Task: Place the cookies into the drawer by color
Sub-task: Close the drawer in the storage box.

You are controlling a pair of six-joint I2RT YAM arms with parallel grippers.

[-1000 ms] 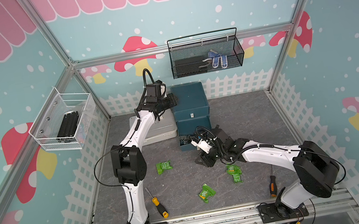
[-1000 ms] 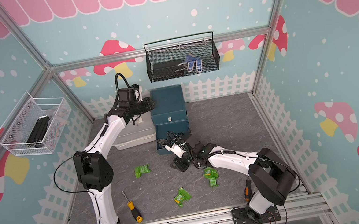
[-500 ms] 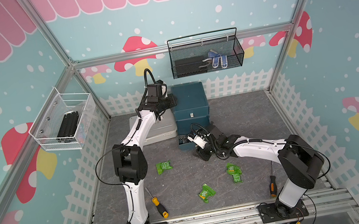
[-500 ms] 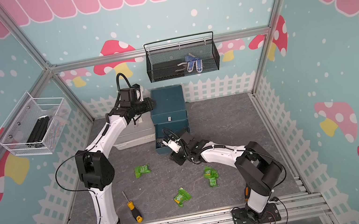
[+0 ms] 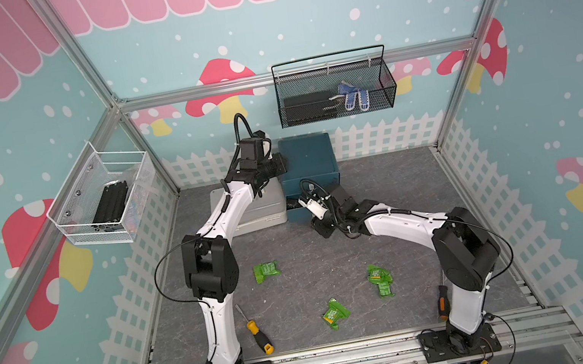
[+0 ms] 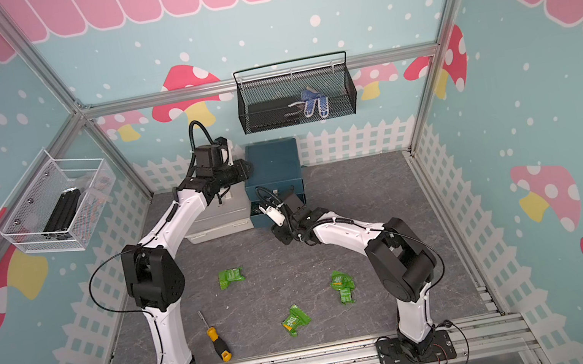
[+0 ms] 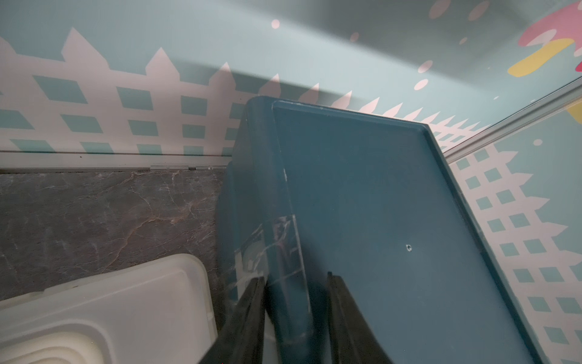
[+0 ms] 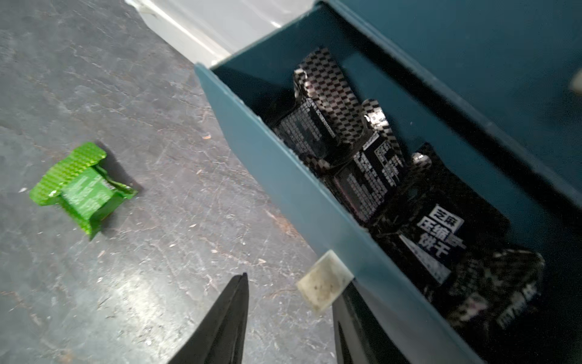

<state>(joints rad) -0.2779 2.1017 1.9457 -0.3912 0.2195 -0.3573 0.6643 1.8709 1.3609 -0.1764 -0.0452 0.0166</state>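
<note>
- The lowest drawer (image 8: 283,176) of the teal drawer cabinet (image 5: 307,156) stood pulled out toward the arm bases. Four black cookies (image 8: 437,239) could be counted inside, overlapping in a row.
- Its white pull tab (image 8: 324,285) jutted from the front wall between the fingers of the right tool (image 8: 291,283). The jaws stood narrowly apart with the tab close to one finger. Bare desk showed between the tab and the other finger, and nothing was clamped.
- The left tool (image 7: 296,277) straddled the cabinet's top edge, one finger down the side wall and the other over the top panel. Its gap was narrow, but whether the fingers pressed the edge could not be told.
- Green cookies lay on the desk in front of the cabinet, all apart from it, in three spots. One (image 5: 266,271) lay toward the left arm, one (image 5: 335,314) lay farthest out, and what looked like a touching pair (image 5: 380,280) lay toward the right arm. That made four.
- Bare grey desk (image 5: 382,183) ran from the cabinet's right-arm side to the fence wall. It also ran from the drawer front to the nearest green cookie.
- The cabinet's back stood close to the rear wall.
- A pale grey lidded case (image 5: 258,208) sat just beside the cabinet on the left arm's side.
- There were two screwdrivers, both well in front of the cabinet: a yellow-handled screwdriver (image 5: 256,331) and an orange-handled screwdriver (image 5: 441,302).
- There were two wire baskets: a black basket (image 5: 305,84) on the wall above the cabinet and a white basket (image 5: 139,192) on the side wall beyond the case.
</note>
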